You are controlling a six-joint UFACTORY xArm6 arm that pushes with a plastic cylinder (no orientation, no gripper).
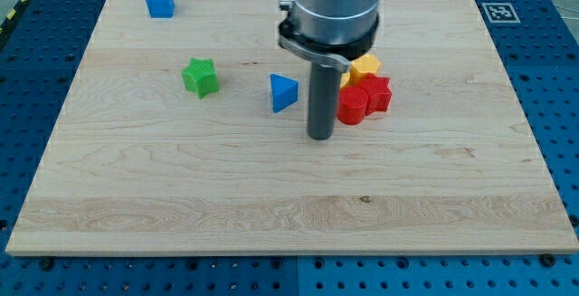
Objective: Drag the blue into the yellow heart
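Observation:
My tip point(319, 137) rests on the board just right of and slightly below the blue triangular block point(282, 92), with a small gap between them. A yellow block point(365, 67), partly hidden by the arm and its shape unclear, sits right of the rod. Two red blocks, one round point(353, 106) and one star-like point(377, 93), touch it from below. A blue cube point(160, 2) lies at the view's top left. A green star point(200, 77) lies left of the blue triangle.
The wooden board point(271, 205) sits on a blue perforated table. The arm's grey body point(332, 11) hides part of the board's top centre. A marker tag point(499, 12) is at the top right.

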